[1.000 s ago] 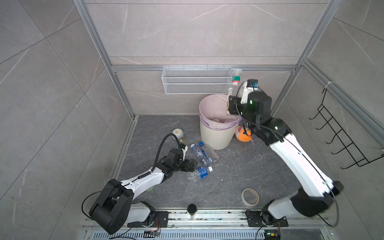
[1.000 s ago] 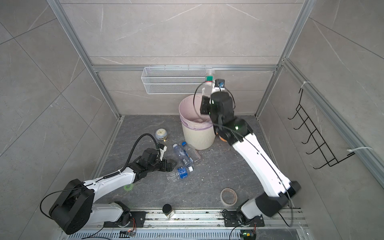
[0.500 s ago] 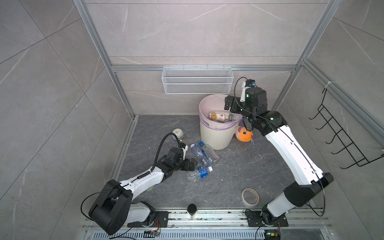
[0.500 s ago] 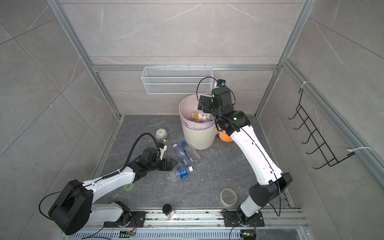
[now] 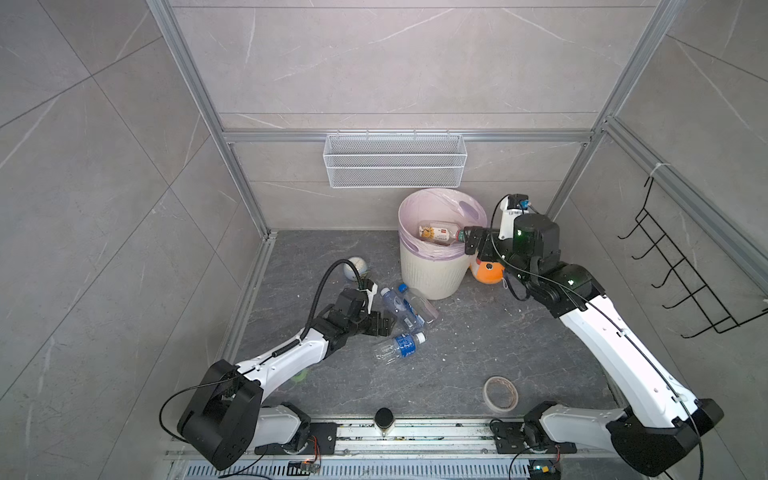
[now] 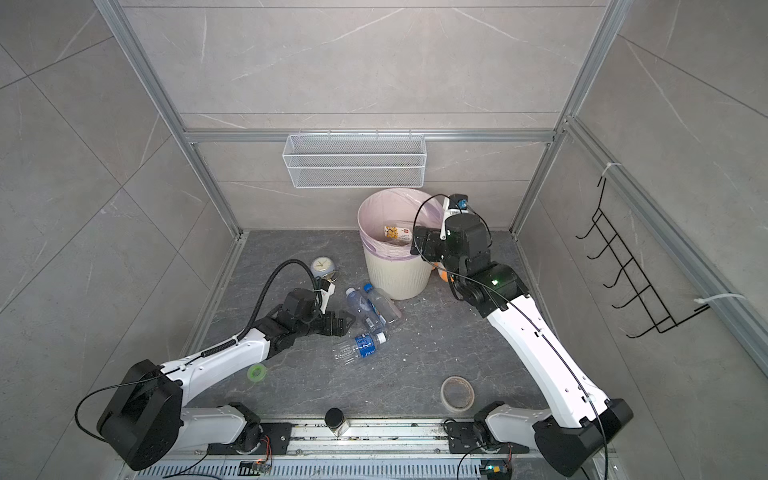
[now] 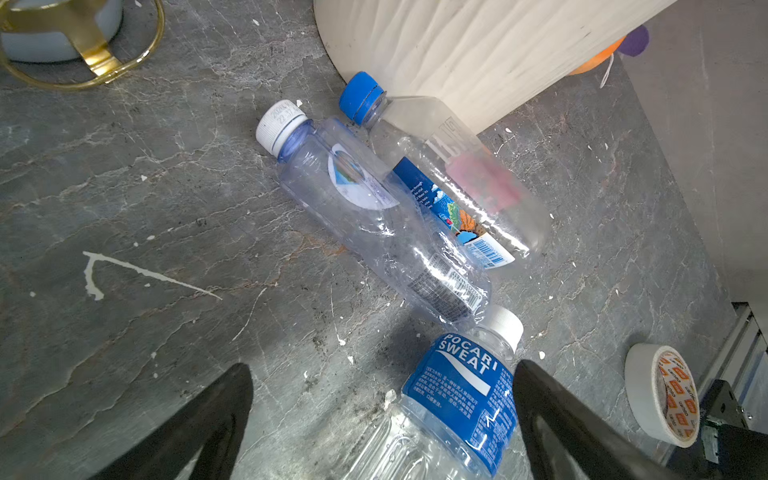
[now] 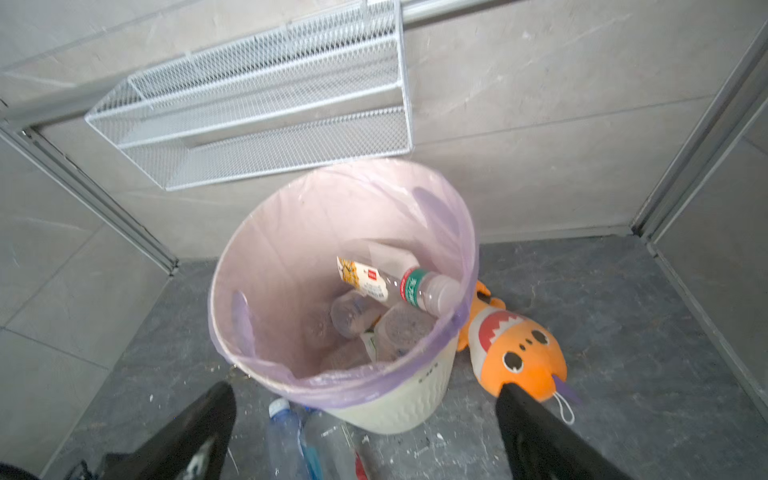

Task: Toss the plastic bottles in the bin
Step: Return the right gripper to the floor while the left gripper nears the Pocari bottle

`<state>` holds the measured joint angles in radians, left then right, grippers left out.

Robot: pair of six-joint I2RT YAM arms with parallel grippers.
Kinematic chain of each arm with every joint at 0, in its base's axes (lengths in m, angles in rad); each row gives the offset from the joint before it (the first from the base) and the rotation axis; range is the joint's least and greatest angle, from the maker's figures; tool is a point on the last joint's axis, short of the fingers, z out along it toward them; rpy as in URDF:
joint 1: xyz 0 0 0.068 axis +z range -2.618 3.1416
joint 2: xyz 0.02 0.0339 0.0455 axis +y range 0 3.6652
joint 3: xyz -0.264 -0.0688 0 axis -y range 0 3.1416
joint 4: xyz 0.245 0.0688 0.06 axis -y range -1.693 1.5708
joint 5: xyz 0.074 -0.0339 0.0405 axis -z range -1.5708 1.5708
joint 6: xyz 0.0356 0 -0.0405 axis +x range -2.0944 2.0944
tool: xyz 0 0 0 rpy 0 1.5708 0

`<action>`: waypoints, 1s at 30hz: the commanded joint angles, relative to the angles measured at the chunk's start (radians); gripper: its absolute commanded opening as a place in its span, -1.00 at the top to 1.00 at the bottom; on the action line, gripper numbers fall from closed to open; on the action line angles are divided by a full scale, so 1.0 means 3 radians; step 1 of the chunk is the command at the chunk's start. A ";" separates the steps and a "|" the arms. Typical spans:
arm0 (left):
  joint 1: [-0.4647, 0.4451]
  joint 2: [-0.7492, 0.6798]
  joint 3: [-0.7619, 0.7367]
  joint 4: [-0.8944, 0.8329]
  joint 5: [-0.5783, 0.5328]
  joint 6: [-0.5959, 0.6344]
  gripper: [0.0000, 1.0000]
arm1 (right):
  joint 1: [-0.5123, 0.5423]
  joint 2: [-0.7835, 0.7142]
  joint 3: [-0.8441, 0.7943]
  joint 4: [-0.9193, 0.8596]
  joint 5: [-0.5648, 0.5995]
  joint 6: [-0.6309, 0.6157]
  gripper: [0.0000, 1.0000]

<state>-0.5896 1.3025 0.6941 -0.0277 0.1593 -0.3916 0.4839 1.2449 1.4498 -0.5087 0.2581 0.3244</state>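
The bin (image 5: 432, 270) (image 6: 399, 278) (image 8: 399, 403) stands at the back wall and holds several plastic bottles, topmost a yellow-labelled one (image 5: 436, 235) (image 6: 397, 233) (image 8: 382, 282). My right gripper (image 5: 473, 241) (image 6: 419, 243) (image 8: 365, 388) hangs open and empty at the bin's right rim. Three bottles lie on the floor: a white-capped one (image 5: 399, 309) (image 7: 374, 216), a blue-capped one (image 5: 417, 303) (image 7: 453, 178) and a blue-labelled one (image 5: 397, 347) (image 6: 359, 347) (image 7: 449, 399). My left gripper (image 5: 384, 326) (image 6: 340, 324) (image 7: 382, 370) is open low over the floor, the blue-labelled bottle lying between its fingers, ungripped.
A grey alarm clock (image 5: 356, 266) (image 7: 54, 29) stands left of the bin, an orange plush fish (image 5: 488, 272) (image 8: 515, 353) right of it. Tape rolls (image 5: 500, 392) (image 6: 257, 371) lie near the front. A wire basket (image 5: 395, 160) hangs on the back wall, a black hook rack (image 5: 685, 270) on the right wall.
My right gripper opened above the bin and let the yellow-labelled bottle fall in, then came down beside the rim. The left arm has hardly moved.
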 commanded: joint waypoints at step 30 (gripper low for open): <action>-0.0020 -0.0043 0.0257 -0.0158 0.0139 0.0279 -1.00 | 0.0017 -0.1553 -0.2473 0.0299 -0.0565 0.0050 -0.98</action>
<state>-0.5896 1.3025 0.7444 -0.0826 0.1688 -0.3428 0.4839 0.8165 0.7460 -0.4137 0.1036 0.3256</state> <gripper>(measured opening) 0.997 0.990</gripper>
